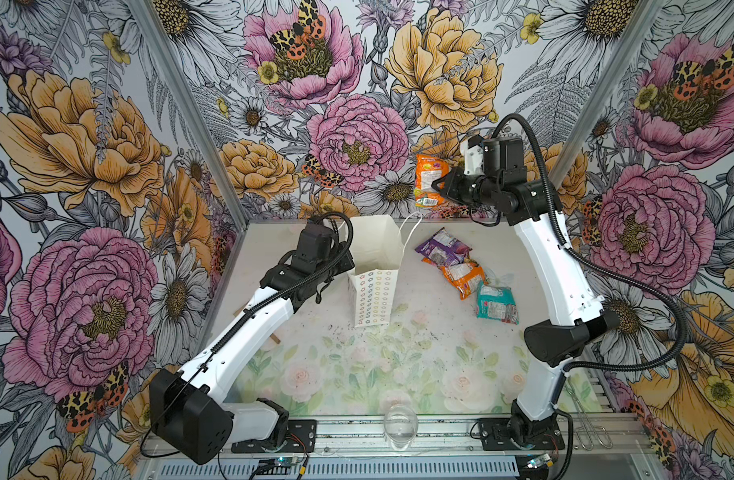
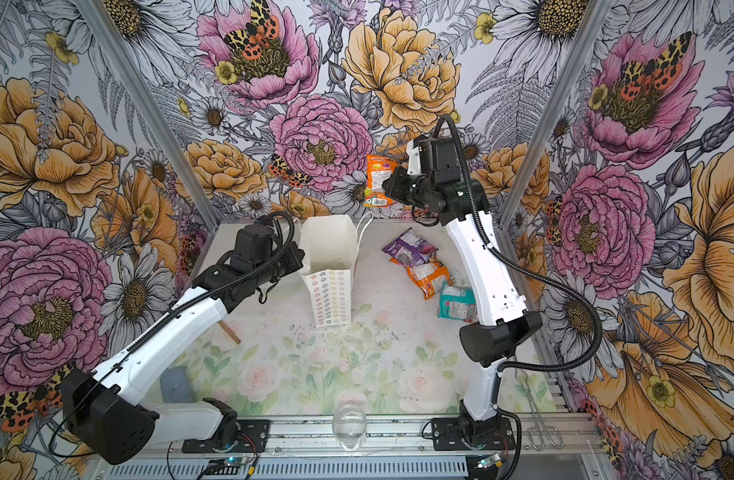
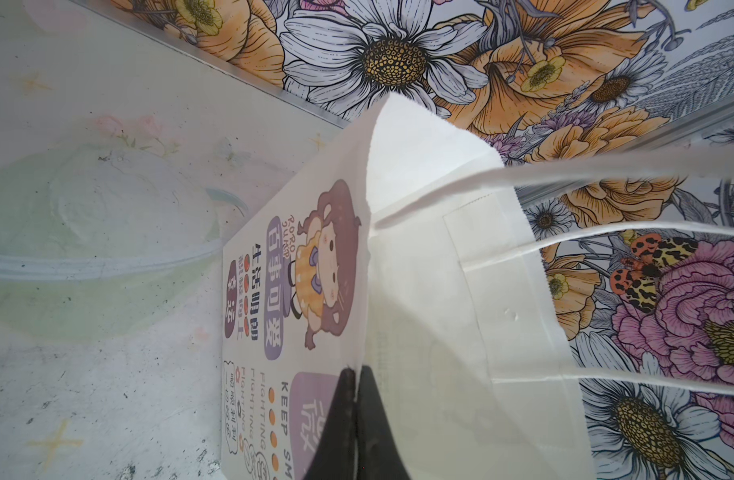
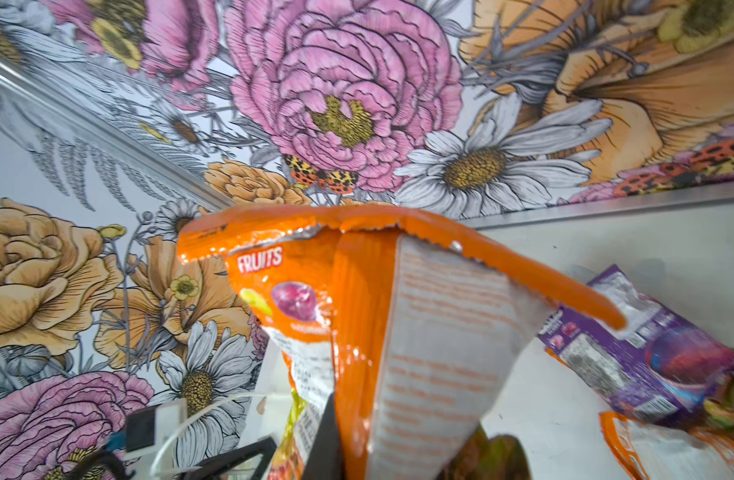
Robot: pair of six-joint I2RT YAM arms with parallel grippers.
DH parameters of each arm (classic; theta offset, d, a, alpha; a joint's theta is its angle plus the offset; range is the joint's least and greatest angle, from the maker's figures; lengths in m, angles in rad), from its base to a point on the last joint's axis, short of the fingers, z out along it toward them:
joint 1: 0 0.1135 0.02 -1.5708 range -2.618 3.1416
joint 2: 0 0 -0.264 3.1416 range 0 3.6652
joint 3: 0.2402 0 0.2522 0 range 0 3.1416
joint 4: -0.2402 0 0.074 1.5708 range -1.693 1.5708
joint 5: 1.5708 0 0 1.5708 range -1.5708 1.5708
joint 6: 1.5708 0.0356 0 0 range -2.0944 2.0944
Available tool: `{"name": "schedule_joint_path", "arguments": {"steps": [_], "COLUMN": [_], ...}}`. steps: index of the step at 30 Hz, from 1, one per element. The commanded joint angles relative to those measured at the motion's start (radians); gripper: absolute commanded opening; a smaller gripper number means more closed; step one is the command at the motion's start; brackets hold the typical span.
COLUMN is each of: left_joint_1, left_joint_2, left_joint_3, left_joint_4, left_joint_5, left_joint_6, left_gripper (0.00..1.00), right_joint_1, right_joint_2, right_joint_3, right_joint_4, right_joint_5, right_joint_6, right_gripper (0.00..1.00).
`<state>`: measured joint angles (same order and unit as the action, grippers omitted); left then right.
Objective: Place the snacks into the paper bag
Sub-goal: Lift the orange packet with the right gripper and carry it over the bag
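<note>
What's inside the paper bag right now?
Both top views show only white inner walls in the paper bag; no packet visible. The near wall covers its floor, so something low down can't be ruled out.

Both top views are looking steeply down from high above the near edge of the surface (image 1: pixel 357 365), standing far enough back to be taking in the whole workspace. They are sharing nearly the entire scene, being offset only slightly sideways. The left wrist camera is riding close behind the left tool (image 3: pixel 357 390), looking along it at the paper bag (image 3: pixel 440 299), which is filling the frame just ahead. The right wrist camera is sitting close behind the right tool (image 4: pixel 413 419), facing the orange packet (image 4: pixel 419 332) directly ahead, with the purple packet (image 4: pixel 656 365) lying beyond. Both top views are showing these too.
</note>
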<state>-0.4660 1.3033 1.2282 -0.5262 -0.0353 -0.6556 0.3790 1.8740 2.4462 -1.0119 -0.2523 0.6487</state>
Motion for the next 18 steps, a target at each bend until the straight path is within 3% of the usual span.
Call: {"name": "schedule_joint_path", "arguments": {"steps": [1, 8, 18], "left_joint_1": [0.003, 0.003, -0.001], "left_joint_2": [-0.032, -0.024, -0.036], "left_joint_3": [-0.014, -0.018, -0.025], "left_joint_4": [0.052, 0.061, 0.061], "left_joint_5": [0.002, 0.009, 0.002], "left_joint_6": [-0.006, -0.013, -0.016], "left_gripper": [0.0, 0.0, 0.0], "right_joint_1": [0.088, 0.231, 0.316], "right_joint_2": [-0.013, 0.049, 0.061], "right_joint_3": [0.051, 0.051, -0.06], "right_joint_4": [0.11, 0.173, 0.171], "right_joint_5": [0.103, 0.198, 0.281], "right_joint_6": [0.07, 0.101, 0.109], "right_gripper": [0.0, 0.0, 0.0]}}
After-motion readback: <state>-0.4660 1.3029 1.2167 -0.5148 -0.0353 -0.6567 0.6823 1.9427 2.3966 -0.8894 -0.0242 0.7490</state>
